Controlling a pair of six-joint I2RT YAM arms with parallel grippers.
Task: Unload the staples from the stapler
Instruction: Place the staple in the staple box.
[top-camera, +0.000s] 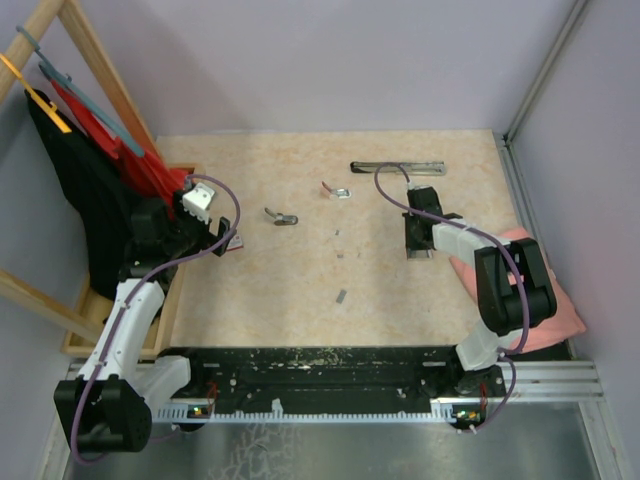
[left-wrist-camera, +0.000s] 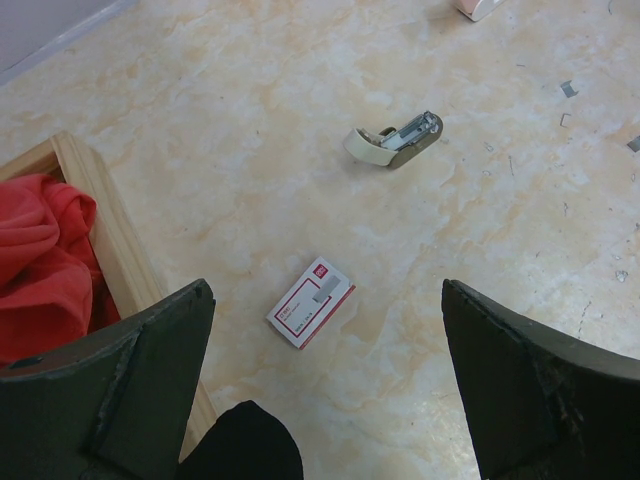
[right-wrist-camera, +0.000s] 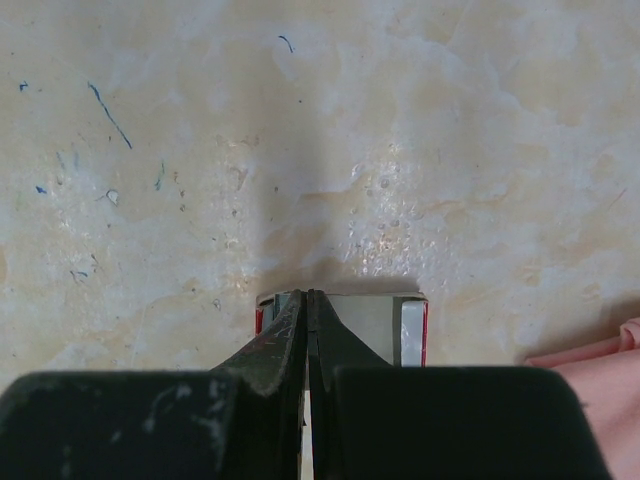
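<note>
Top view: the stapler (top-camera: 282, 216) lies crosswise, just right of the left gripper (top-camera: 222, 238) and well left of the right gripper (top-camera: 418, 248). Loose staples (top-camera: 341, 296) sit nearward-right of the stapler.

Left wrist: gripper spread wide, and here too we see the stapler hinged open, ahead-right beyond a red-and-white box (left-wrist-camera: 311, 315).

Right wrist: fingers together over a red-edged object (right-wrist-camera: 390, 325); pinching anything? Can't tell.
</note>
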